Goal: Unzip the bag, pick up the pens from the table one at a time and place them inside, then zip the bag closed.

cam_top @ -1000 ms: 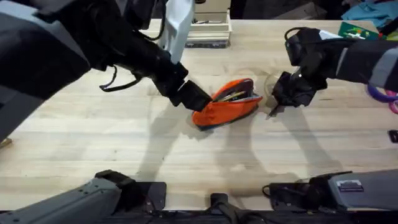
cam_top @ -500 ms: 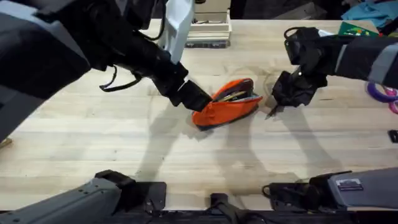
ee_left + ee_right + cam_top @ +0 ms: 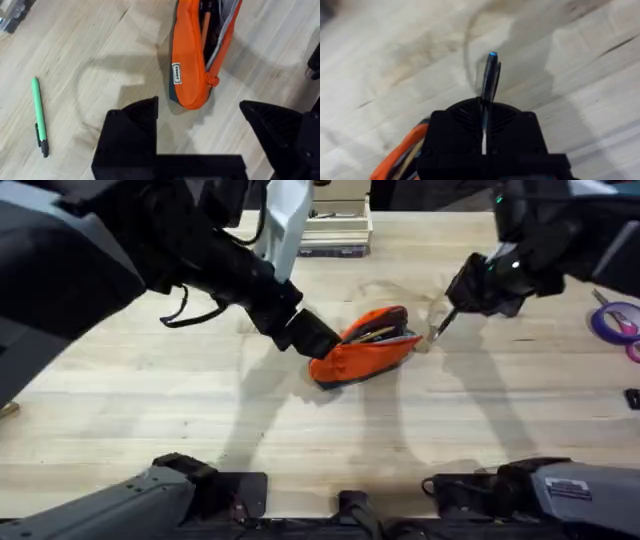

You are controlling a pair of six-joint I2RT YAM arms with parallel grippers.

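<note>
Orange and unzipped, the bag (image 3: pixel 364 345) lies mid-table beside our open left gripper (image 3: pixel 200 112), while our right gripper (image 3: pixel 485 117), pinching a dark pen (image 3: pixel 490 75), must next lower it into the opening.

A light wooden plank table (image 3: pixel 150 400) fills the scene, bearing soft shadows, with a pale stacked tray (image 3: pixel 338 230) at its far edge and purple tape rings (image 3: pixel 616 320) at right.
</note>
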